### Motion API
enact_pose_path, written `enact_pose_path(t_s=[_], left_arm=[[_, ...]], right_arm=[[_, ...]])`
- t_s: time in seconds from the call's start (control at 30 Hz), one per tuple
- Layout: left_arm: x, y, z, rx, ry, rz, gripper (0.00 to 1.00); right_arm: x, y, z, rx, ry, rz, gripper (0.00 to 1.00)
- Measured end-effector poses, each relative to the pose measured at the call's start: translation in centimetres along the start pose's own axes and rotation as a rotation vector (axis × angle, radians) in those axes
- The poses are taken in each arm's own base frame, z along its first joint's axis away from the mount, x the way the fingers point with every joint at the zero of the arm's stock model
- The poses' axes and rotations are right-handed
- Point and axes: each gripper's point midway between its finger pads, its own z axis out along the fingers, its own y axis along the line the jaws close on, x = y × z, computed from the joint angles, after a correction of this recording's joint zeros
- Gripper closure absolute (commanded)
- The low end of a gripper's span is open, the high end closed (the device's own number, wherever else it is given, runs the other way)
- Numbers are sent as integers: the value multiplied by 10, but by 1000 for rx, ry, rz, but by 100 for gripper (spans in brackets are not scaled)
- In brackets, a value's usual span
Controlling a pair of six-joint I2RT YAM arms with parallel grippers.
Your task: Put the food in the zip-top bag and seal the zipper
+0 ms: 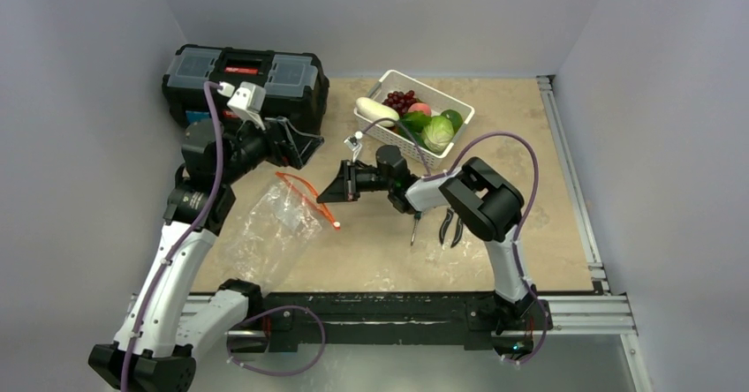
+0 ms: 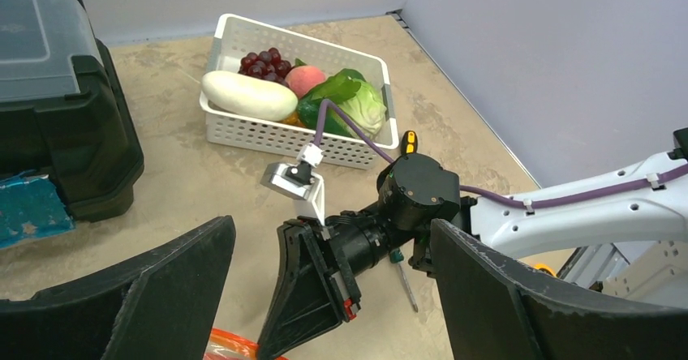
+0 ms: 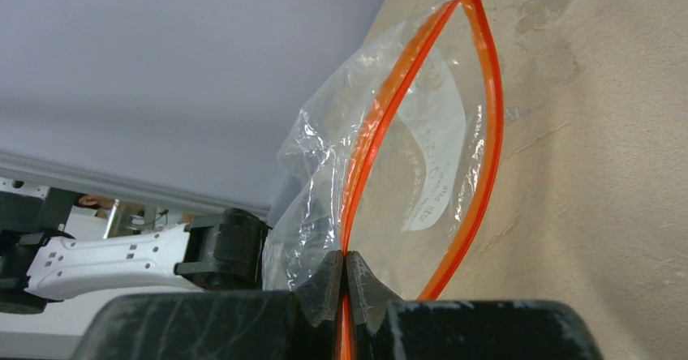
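Note:
The clear zip-top bag [image 1: 269, 224] lies crinkled on the table, left of centre. Its mouth gapes, the two sides of the orange-red zipper [image 3: 381, 125] standing apart. My right gripper [image 3: 346, 255] is shut on one side of that strip, also seen from above [image 1: 323, 198]. My left gripper [image 2: 333, 224] hangs open just above the right gripper's fingers, holding nothing. The food sits in a white slotted basket [image 1: 395, 80] at the back: a white oblong vegetable [image 2: 247, 95], a peach [image 2: 304, 78], a cabbage [image 2: 365, 107], a cucumber [image 2: 312, 113] and dark grapes [image 2: 261, 62].
A black toolbox [image 1: 243, 79] with a grey lid stands at the back left, close behind my left wrist. A screwdriver [image 1: 413, 229] and pliers [image 1: 452, 229] lie under the right arm. A metal rail [image 1: 574, 180] runs along the table's right edge.

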Motion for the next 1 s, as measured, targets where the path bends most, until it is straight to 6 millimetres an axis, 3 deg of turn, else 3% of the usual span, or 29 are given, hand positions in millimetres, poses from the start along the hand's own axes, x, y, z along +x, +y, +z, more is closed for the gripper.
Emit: enact_pose_path(t_s=[0.17, 0.37, 0.6, 0.83, 1.0], left_arm=[[-5, 1, -3, -23, -22, 2, 15], [-16, 5, -12, -76, -77, 12, 15], [-33, 5, -31, -130, -163, 33, 15], [-44, 4, -48, -167, -248, 25, 13], [-38, 4, -39, -144, -215, -9, 14]], right_arm=[[-9, 13, -5, 34, -12, -47, 100], [-33, 33, -22, 163, -70, -193, 100], [-84, 68, -66, 412, -214, -442, 100], [-133, 120, -116, 586, -359, -669, 100], [-142, 137, -120, 607, -396, -729, 100]])
